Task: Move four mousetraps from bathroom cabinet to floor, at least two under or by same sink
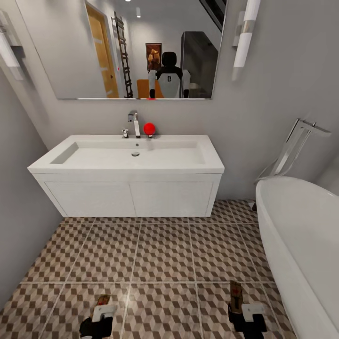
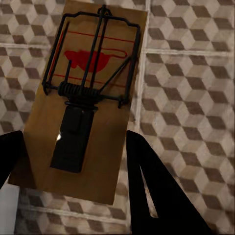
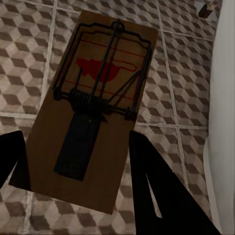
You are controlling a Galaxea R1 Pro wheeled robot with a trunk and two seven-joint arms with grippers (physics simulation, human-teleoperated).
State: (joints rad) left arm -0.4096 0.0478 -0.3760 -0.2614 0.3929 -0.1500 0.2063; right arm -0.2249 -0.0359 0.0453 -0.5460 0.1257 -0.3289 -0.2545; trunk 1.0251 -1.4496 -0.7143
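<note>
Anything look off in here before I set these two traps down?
Only one oddity: a bright red ball sits on the white sink's back ledge beside the chrome faucet. Otherwise nothing stands out. Each gripper, left and right, holds a brown wooden mousetrap intact above the cube-patterned floor tiles.

A: It's evenly lit and soft in here. The 2 wall lamps (image 1: 245, 40) beside the mirror (image 1: 136, 47) glow white, and a ceiling spot reflects in the glass.

B: Hardly any shadow, just a faint dark band under the sink (image 1: 127, 157). The bathroom floor (image 1: 160, 254) has a pale sheen along the grout.

A: Straight walls slant and stretch toward the head view's edges. Up close, the wrist pictures look dimmer and slightly soft, with the fingers (image 2: 156, 191) pure black silhouettes.
</note>
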